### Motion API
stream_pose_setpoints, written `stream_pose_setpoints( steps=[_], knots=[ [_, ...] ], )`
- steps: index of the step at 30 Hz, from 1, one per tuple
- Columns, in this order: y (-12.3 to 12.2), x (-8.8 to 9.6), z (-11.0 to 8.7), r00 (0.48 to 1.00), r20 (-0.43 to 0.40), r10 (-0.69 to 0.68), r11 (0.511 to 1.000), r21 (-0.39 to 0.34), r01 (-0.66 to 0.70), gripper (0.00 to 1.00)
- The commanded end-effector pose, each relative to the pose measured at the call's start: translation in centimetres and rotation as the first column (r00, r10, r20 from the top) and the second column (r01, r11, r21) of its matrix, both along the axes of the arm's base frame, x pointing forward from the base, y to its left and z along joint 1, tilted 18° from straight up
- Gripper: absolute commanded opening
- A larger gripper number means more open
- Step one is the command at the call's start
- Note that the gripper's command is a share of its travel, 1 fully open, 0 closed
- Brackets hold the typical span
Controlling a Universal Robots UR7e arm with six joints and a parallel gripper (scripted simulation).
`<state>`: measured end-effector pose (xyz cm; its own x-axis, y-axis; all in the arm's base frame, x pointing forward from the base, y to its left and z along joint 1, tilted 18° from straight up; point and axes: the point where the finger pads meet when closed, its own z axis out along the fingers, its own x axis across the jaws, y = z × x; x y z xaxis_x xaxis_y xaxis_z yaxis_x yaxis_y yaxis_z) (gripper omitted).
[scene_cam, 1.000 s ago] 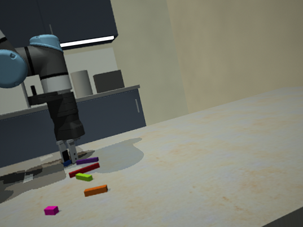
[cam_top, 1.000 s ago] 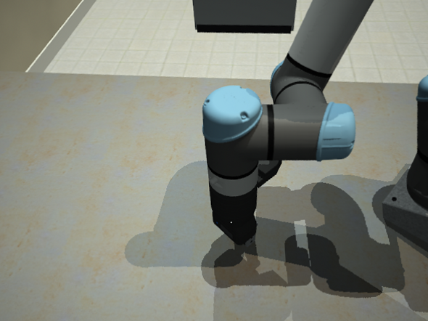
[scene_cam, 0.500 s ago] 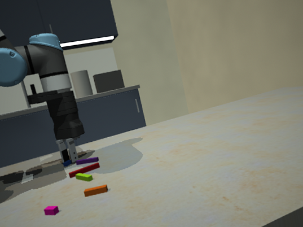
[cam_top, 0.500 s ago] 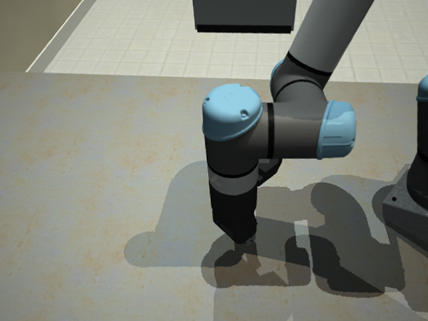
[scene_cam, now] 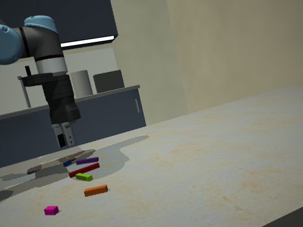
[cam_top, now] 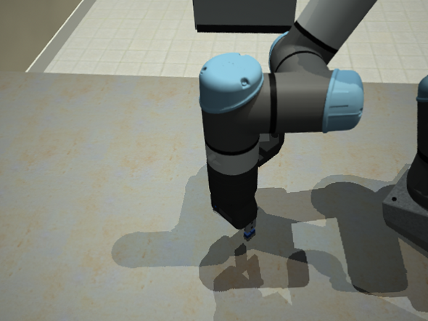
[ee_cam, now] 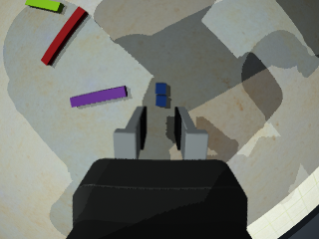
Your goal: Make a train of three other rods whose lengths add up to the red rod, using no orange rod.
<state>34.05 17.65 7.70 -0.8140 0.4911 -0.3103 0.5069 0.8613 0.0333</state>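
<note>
My gripper (scene_cam: 64,139) is open and empty, and hangs a little above the table; it also shows in the wrist view (ee_cam: 159,126) and in the top view (cam_top: 249,228). Two small blue rods lie flat on the table just beyond the fingertips, clear of them (scene_cam: 67,162). A purple rod (ee_cam: 99,98) (scene_cam: 86,160) lies to their left with a gap. The red rod (ee_cam: 64,35) (scene_cam: 84,169) lies beyond it, slanted. A lime rod (ee_cam: 44,4) (scene_cam: 84,176) lies close by the red rod's far end.
A magenta rod (scene_cam: 51,210) lies alone, farther out. The robot's base (cam_top: 419,202) stands at the table's right side.
</note>
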Motion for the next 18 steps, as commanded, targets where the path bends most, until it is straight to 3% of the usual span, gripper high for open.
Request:
stream_pose_setpoints(
  steps=[1,13,14,18],
  knots=[
    [0.3,-0.7,2.4,1.0,0.002,0.0,1.0,0.001,0.0,0.54],
    [0.6,-1.2,4.0,1.0,0.002,0.0,1.0,0.001,0.0,0.54],
    [0.6,-1.2,4.0,1.0,0.002,0.0,1.0,0.001,0.0,1.0],
    [0.6,-1.2,4.0,1.0,0.002,0.0,1.0,0.001,0.0,1.0]
  ],
)
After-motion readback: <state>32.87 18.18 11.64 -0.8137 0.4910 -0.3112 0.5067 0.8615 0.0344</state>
